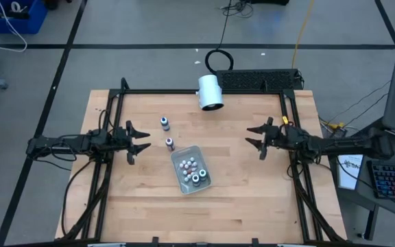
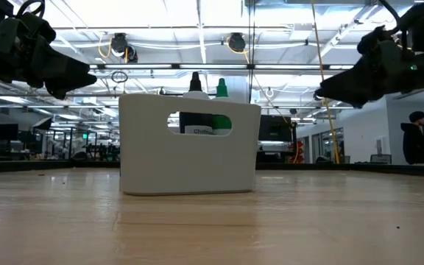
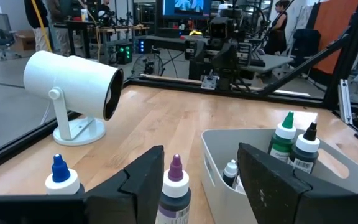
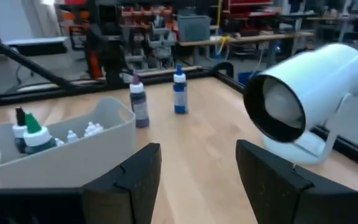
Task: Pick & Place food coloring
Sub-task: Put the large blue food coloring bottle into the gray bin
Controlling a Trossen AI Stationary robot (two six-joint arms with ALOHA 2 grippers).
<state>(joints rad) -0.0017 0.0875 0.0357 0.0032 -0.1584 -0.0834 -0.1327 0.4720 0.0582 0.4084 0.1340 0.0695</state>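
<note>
Two food coloring bottles stand upright on the table: a blue-capped one and a purple-capped one. A green-capped bottle and a black-capped bottle stand inside a white bin, among small white pieces. My left gripper is open, above the table just left of the purple bottle. My right gripper is open, hovering well right of the bin.
A large white cylinder on a stand sits at the table's far edge, its mouth facing the table. A black frame runs around the table. Bare wood lies between the bin and my right gripper, and along the near edge.
</note>
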